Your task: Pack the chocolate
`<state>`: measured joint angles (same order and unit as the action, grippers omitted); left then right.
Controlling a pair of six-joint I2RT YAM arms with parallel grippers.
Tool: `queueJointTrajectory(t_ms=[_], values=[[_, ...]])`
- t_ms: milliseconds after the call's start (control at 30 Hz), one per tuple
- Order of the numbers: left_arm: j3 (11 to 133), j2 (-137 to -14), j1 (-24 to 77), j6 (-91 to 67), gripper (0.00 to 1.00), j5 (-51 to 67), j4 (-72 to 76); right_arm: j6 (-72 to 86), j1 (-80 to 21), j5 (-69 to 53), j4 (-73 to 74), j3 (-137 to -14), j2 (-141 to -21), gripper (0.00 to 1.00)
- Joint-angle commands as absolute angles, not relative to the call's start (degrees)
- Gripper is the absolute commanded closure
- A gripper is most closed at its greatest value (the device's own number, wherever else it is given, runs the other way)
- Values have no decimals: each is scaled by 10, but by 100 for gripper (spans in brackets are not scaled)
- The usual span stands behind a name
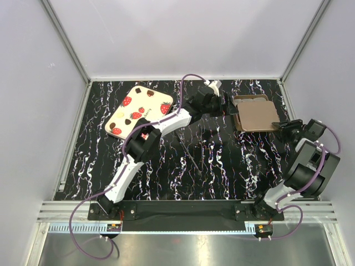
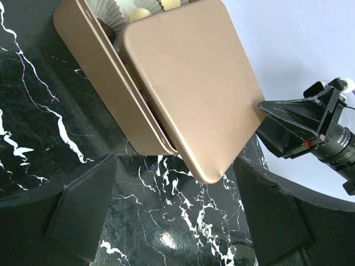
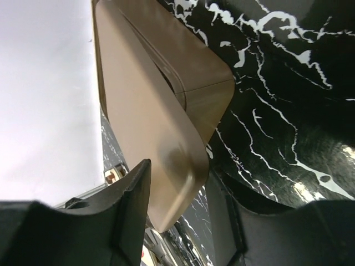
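The chocolate (image 2: 138, 14) shows as pale round pieces in white paper cups inside a gold-brown square tray (image 2: 105, 83), mostly hidden. A flat gold-brown square cover (image 2: 194, 83) lies askew on the tray (image 1: 247, 100), overhanging toward the right. My left gripper (image 2: 177, 221) is open and low over the marble just left of the tray, touching nothing. My right gripper (image 3: 180, 183) is at the cover's (image 3: 144, 122) right corner. That corner sits between its open fingers, with a gap at the right finger (image 3: 222, 210). From above, the right gripper (image 1: 284, 127) meets the cover (image 1: 257, 116).
A cream lid printed with strawberries (image 1: 140, 111) lies flat at the back left of the black marble table (image 1: 211, 166). Grey walls enclose the table on three sides. The left arm stretches diagonally across the middle.
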<state>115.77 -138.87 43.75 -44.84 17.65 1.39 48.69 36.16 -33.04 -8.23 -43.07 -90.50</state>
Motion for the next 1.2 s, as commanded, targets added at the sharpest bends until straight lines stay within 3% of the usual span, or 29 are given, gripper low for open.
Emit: queueJointTrajectory(t_ms=[0,233,500,700,1167], values=[[1174,-1383,440,-438,7,178,50,461,362,-306,-46,-459,-888,50],[1181,-1390,442,-441,8,179,52,454,364,-302,-36,-463,-906,53],[1151,-1383,443,-471,8,190,58,484,364,-322,-112,-426,-917,88],[1154,-1387,443,-474,8,194,62,512,365,-352,-176,-406,-941,100],[1166,-1362,441,-427,7,173,25,698,376,-391,-490,-327,-933,100]])
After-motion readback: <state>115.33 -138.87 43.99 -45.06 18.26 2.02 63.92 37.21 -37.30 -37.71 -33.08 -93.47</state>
